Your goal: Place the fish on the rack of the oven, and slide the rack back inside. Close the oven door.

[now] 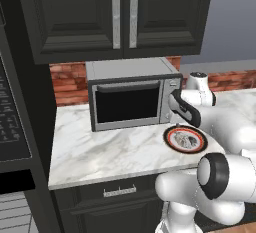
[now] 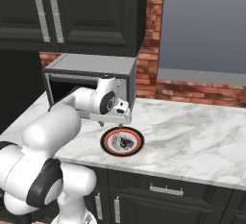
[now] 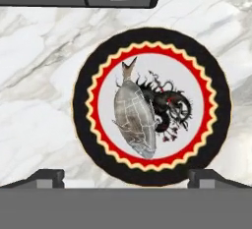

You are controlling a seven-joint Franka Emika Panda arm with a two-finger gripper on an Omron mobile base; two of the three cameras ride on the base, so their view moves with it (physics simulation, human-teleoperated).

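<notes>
Step in hand, judging by layout: pick up fish (image 3: 135,117) from plate (image 3: 88,75); nothing held yet. Fish lies on plate's inner white field, left of centre in hand view, tail toward top, head toward bottom, right beside a dark dragon-like print. Plate sits on marble worktop (image 1: 110,152) in front of silver microwave (image 1: 130,97), near worktop's front edge.

Tool (image 3: 125,176) hangs over plate, tips spread wide at both bottom corners of hand view, empty; fingertips (image 3: 47,176) well clear of fish.

To do it well:
- Shift tool a bit so fish body sits midway betw. tips; currently fish looks slightly off centre.
- Tips appear to straddle fish across its width, so closing across narrow body should work; check roll before descent.
- Come straight down, stop before tips hit plate; rim prob. stands higher than the centre, so keep tips inside rim.
- Close gently at thickest mid-body, not at tail; a rounded body could squirt out.
- Lift vertically, w/o dragging plate toward worktop edge.

Arm pose: rises from base, elbow folded high, forearm reaching fwd over worktop edge, wrist bent so hand (image 2: 113,105) points down over plate, close to microwave's front. In left base view, forearm covers part of microwave's right side. Oven panel (image 1: 10,122) at far left, rack (image 1: 15,212) bars visible below it.
</notes>
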